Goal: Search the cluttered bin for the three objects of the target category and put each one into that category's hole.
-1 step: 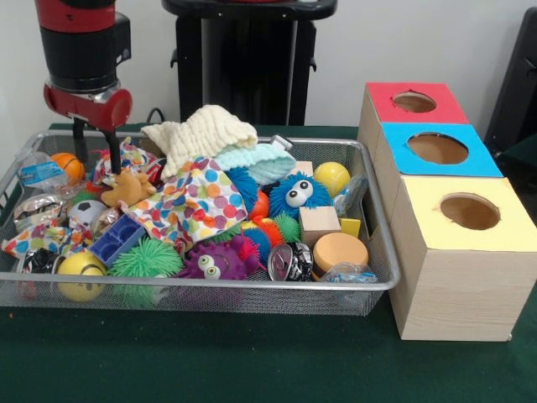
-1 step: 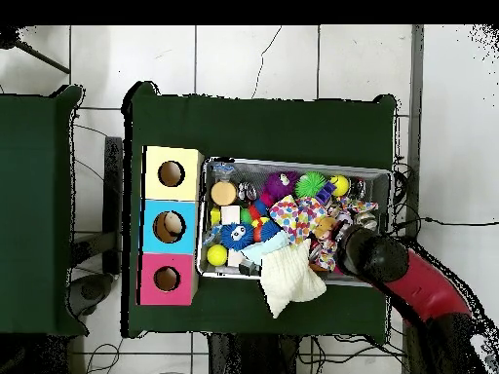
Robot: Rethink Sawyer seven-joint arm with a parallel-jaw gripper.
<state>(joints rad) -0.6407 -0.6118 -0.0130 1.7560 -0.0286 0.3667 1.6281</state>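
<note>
A wire mesh bin [image 1: 210,286] holds a heap of toys. My gripper [image 1: 96,155] hangs over its far left corner, open, its two dark fingers [image 1: 113,151] reaching down just behind a small brown plush animal [image 1: 126,189] with nothing held between them. In the overhead view the gripper [image 2: 353,240] is over the bin's right end [image 2: 388,177]. Three boxes stand beside the bin, with holes in a red top [image 1: 414,102], a blue top [image 1: 437,148] and a yellow top [image 1: 470,211].
A cream cloth [image 1: 201,133] and a polka-dot cloth [image 1: 193,201] cover the bin's middle. Around them lie a blue fuzzy toy with eyes [image 1: 295,193], a purple one [image 1: 214,260], a green spiky ball [image 1: 144,259], a yellow ball [image 1: 332,176], a wooden cube [image 1: 319,222] and an orange disc [image 1: 339,250].
</note>
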